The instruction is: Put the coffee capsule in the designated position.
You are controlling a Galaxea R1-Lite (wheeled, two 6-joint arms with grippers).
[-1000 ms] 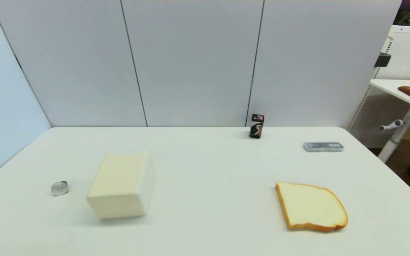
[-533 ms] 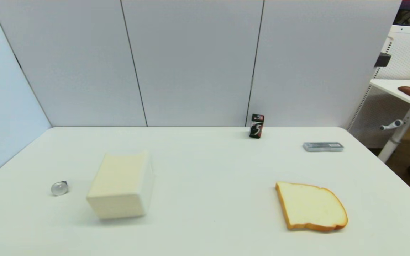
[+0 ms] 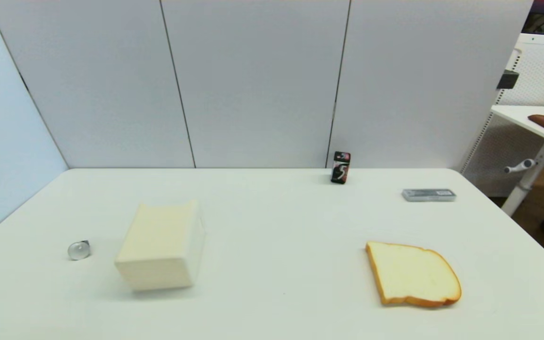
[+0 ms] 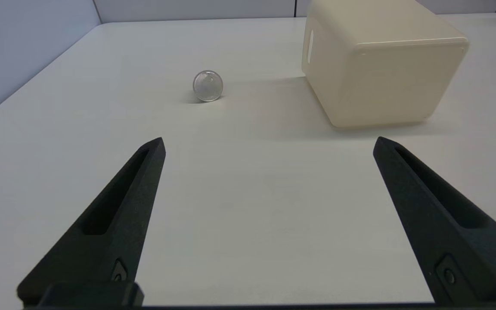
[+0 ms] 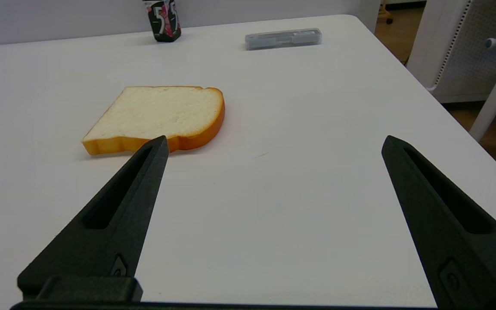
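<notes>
**A:** So where was the capsule [image 3: 79, 250]? We had it on its side on the table [image 3: 272, 226], over at the left, foil face turned our way. Nothing was touching it.

**B:** Yep, same here. It sat just left of the cream box [image 3: 161, 245], a small gap between them. From the left wrist cam the capsule [image 4: 207, 86] was ahead of the left gripper [image 4: 268, 144] and well apart from it, closer to the left finger's line than the right's.

**A:** And the gripper state?

**B:** Left one was spread wide, nothing between the fingers, low over bare table. Right gripper [image 5: 274, 144] was spread wide too, holding nothing, with the bread [image 5: 159, 118] just past its left fingertip.

**A:** Neither arm showed in the head view, so we figured both were pulled back at the near edge.

**B:** Other stuff we saw: a gum pack [image 3: 340, 167] upright at the back wall, and a grey case [image 3: 428, 194] flat at the back right, both far from the capsule.
</notes>
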